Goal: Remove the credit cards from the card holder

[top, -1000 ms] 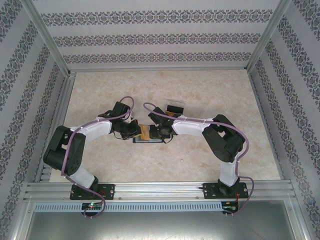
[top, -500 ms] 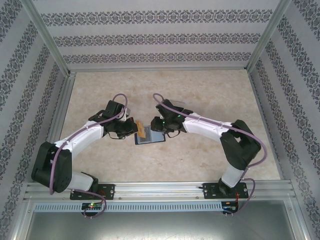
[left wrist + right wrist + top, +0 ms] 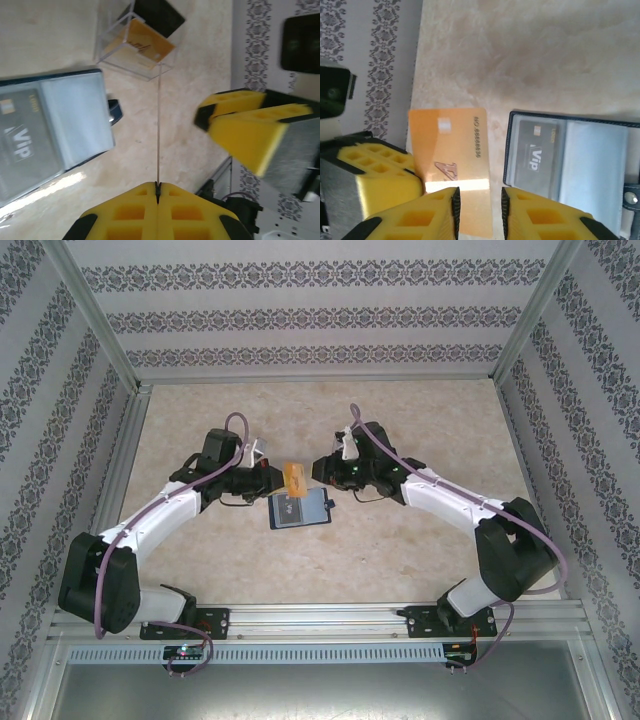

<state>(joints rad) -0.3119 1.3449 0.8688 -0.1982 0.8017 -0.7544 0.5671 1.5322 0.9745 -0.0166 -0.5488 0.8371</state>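
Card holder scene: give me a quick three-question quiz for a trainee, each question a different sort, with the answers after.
1. True or false: the left gripper is shut on the gold card, which is outside the card holder.
2. Which card sits inside the card holder? A) a grey VIP card B) a red card C) none
3. One word: is the card holder open or folded?
Key: 1 true; 2 A; 3 open.
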